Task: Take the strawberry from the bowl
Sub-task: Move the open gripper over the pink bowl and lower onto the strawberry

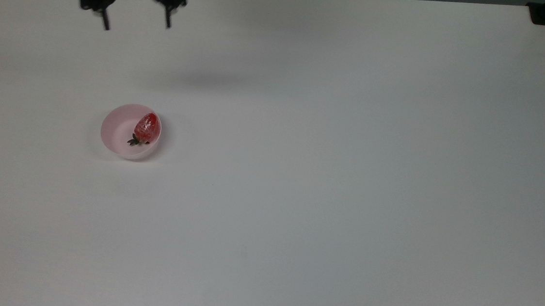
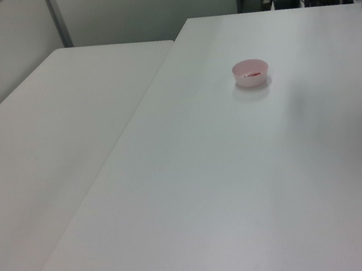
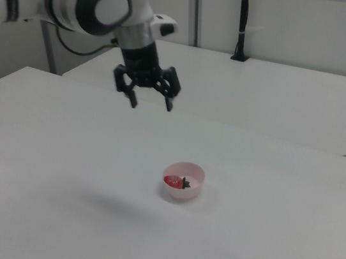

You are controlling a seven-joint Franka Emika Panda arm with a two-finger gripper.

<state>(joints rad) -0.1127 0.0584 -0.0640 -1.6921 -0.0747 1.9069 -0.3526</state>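
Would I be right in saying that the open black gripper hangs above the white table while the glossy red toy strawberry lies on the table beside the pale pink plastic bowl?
Not quite: the glossy red toy strawberry lies inside the pale pink plastic bowl, as the top view shows. The open black gripper does hang above the white table.

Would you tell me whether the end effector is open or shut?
Open: the end effector hangs above the table with its two fingers spread well apart, holding nothing.

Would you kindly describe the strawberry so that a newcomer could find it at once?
On the wide white table, look toward the top view's left for the small pale pink bowl. Inside it, against the rim, lies the strawberry: glossy red with a dark green leafy cap, the scene's only red item.
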